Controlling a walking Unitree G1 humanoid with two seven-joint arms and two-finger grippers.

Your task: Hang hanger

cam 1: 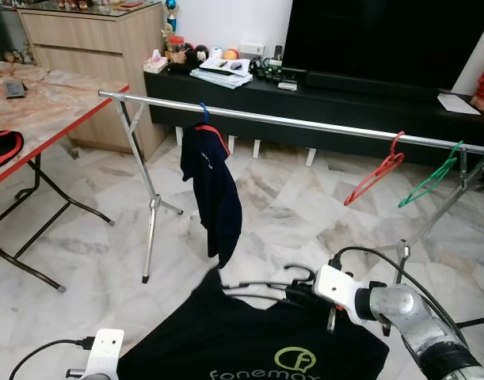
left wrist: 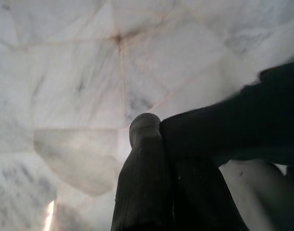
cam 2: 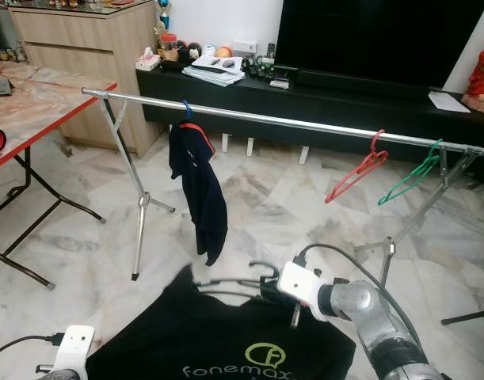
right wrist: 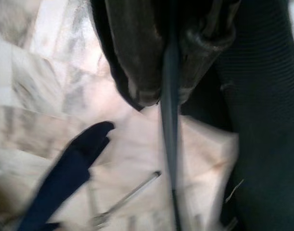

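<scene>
A black t-shirt (cam 1: 249, 340) with a green logo hangs on a black hanger (cam 1: 299, 275) low in front of me. My right gripper (cam 1: 293, 294) is shut on the hanger's thin wire (right wrist: 170, 110), just below the hook. At the lower left, my left gripper (left wrist: 161, 130) is shut on the black t-shirt's cloth (left wrist: 262, 110) over the marble floor. The silver clothes rail (cam 1: 305, 123) runs across the room above and beyond the shirt. On it hang a navy shirt (cam 1: 212, 186) on a blue hanger, a bare red hanger (cam 1: 375, 178) and a bare green hanger (cam 1: 432, 180).
The rail's tripod leg (cam 1: 152, 214) stands left of centre, with another support at the right end (cam 1: 463, 178). A red-edged folding table (cam 1: 43, 103) fills the left side. A black TV console (cam 1: 344, 95) and a wooden cabinet (cam 1: 91, 39) line the back wall.
</scene>
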